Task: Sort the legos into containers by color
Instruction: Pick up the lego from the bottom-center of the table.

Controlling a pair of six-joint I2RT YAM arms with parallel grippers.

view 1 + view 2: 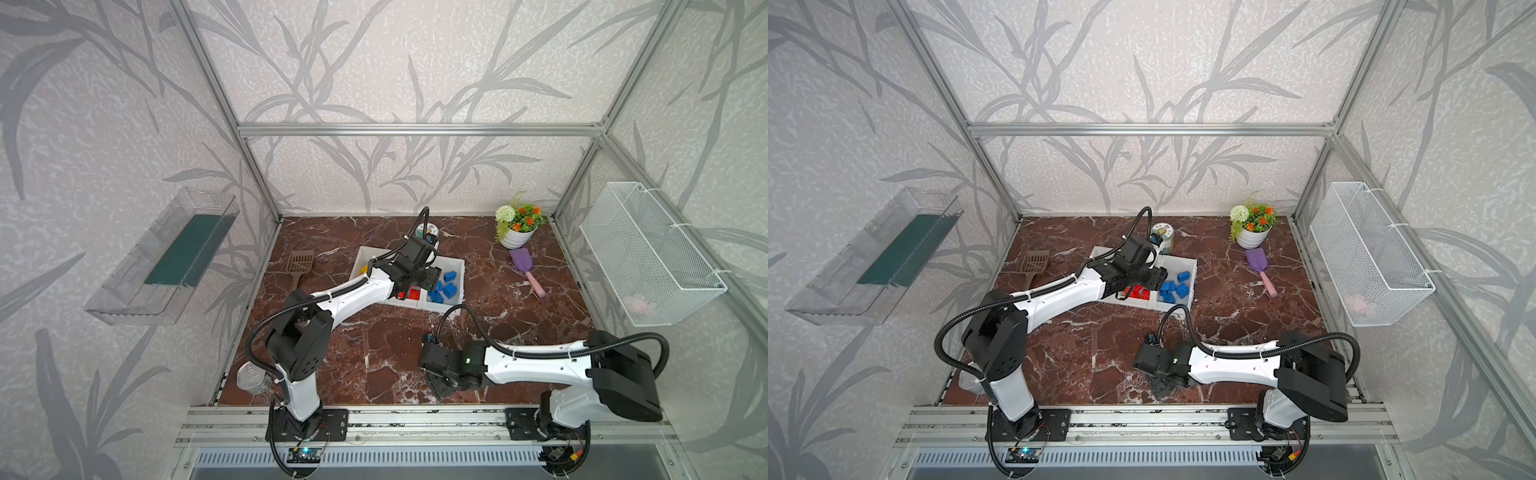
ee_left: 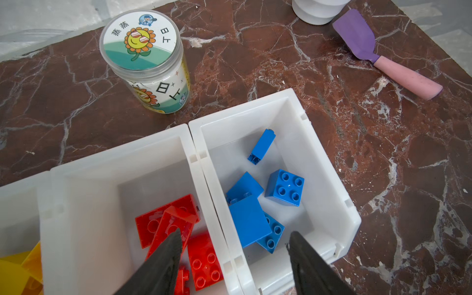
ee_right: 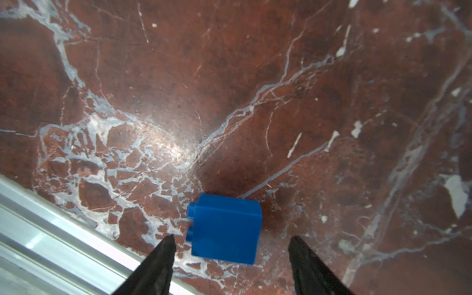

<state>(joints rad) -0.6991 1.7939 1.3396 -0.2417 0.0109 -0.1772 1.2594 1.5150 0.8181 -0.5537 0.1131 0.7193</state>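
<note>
Three white containers (image 1: 455, 262) stand joined in a row at mid-table. In the left wrist view the end container (image 2: 296, 107) holds several blue legos (image 2: 284, 187), the middle one holds red legos (image 2: 204, 258), and yellow legos (image 2: 15, 270) show in the far one. My left gripper (image 2: 235, 236) hangs open and empty above the wall between the red and blue bins. Near the table's front edge my right gripper (image 3: 232, 239) is open, with one blue lego (image 3: 226, 227) lying on its side on the marble between and just ahead of the fingertips, untouched. In both top views the arm hides that brick.
A sunflower-labelled jar (image 2: 143, 51) stands right behind the bins. A purple scoop with a pink handle (image 1: 525, 266) and a flower pot (image 1: 517, 232) sit at the back right, a brown slotted scoop (image 1: 300, 264) at the left, a clear jar (image 1: 251, 378) at the front left. The aluminium rail (image 3: 51, 229) runs close to the right gripper.
</note>
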